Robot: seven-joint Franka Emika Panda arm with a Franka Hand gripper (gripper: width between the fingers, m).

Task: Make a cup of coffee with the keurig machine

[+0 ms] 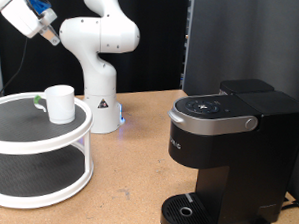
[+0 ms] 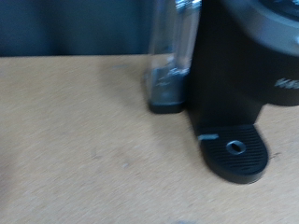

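Observation:
The white cup (image 1: pixel 60 103) stands upright on the top tier of a round white stand (image 1: pixel 14 126) at the exterior view's left, with a green mark on its handle. The black keurig machine (image 1: pixel 228 145) stands at the exterior view's right, lid down, with a silver-grey handle (image 1: pixel 224 122) and a round drip tray (image 1: pixel 190 208) that has nothing on it. My gripper (image 1: pixel 45 30) hangs high at the exterior view's top left, above the stand and far from both, with nothing seen in it. The wrist view shows the machine (image 2: pixel 238 75) and its drip tray (image 2: pixel 234 154); no fingers show there.
The white robot arm base (image 1: pixel 98 95) stands behind the stand on the wooden table (image 1: pixel 136 181). The machine's clear water reservoir (image 2: pixel 173 56) shows beside its body. A dark panel (image 1: pixel 242 41) stands behind the machine.

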